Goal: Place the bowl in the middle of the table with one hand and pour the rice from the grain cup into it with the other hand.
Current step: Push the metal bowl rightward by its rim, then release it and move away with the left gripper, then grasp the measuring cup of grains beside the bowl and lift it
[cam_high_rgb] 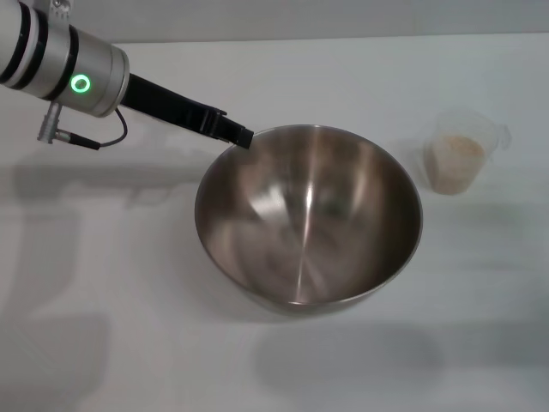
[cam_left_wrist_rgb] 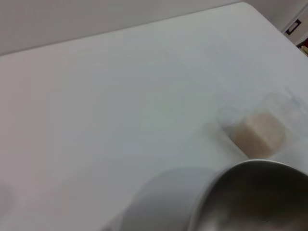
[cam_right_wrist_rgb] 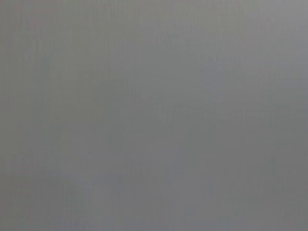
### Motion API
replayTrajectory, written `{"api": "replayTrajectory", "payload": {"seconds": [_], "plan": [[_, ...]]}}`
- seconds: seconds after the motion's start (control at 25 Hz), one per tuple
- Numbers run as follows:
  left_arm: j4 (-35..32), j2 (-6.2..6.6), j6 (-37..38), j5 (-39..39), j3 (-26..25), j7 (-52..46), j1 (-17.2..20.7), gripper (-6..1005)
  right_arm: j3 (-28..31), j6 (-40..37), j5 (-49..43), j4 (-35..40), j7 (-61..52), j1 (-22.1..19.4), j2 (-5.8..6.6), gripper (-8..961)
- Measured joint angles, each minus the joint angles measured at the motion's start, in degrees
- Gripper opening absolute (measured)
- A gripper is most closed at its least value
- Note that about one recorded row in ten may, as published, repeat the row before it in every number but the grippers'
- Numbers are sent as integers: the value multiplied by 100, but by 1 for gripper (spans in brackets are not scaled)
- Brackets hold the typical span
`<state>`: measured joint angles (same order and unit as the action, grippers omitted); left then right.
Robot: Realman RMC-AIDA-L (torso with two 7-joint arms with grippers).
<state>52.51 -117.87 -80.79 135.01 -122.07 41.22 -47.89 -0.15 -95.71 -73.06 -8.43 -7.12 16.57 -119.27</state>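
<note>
A: Left gripper (cam_high_rgb: 240, 135) is at the far-left rim of the bowl (cam_high_rgb: 309, 215), tips touching or right at the edge. Looks pinched on the rim, but the tips are too small to tell for sure, so I'm calling it cannot tell.

B: Bowl position?

A: Roughly mid-table (cam_high_rgb: 274, 69), sitting level in the head view. Can't tell if it's fully resting or partly lifted by the rim. Empty inside.

B: Cup?

A: Grain cup (cam_high_rgb: 459, 156) stands upright to the right of the bowl, near it but not touching. Rice (cam_high_rgb: 456, 159) fills about the lower half. The left wrist view shows the same: cup just past the bowl rim, with a gap.

B: Right arm?

A: Not in the head view. Its wrist camera shows flat grey only. Parked, I'd guess.

B: Risks?

A: My read:
- Steel rim is thin and slick. If the grip lets go while the bowl is tilted, it rocks or spins on its round base.
- Any further drift right closes the gap to the cup. That cup is light, and a nudge tips it and spills rice on the table.
- Right arm has to come in from the right, and clipping the cup handle on approach would do the same.

B: Stage?

A: Bowl placement about done, pour not yet started.
</note>
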Motion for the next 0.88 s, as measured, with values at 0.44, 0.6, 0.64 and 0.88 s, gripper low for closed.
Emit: {"api": "replayTrajectory", "payload": {"seconds": [0.44, 0.6, 0.64, 0.88], "plan": [[1973, 104, 1163, 223, -198, 44, 511, 605, 6, -36, 4, 10, 0, -26, 0, 662], [3291, -90, 3352, 130, 521, 564, 1558, 653, 6, -64, 2, 8, 0, -37, 0, 663], [3459, -77, 4134, 99, 956, 593, 1883, 653, 6, -72, 2, 9, 0, -40, 0, 663], [3053, -42, 9671, 263, 3845, 631, 3606, 654, 9, -78, 2, 30, 0, -58, 0, 661]]}}
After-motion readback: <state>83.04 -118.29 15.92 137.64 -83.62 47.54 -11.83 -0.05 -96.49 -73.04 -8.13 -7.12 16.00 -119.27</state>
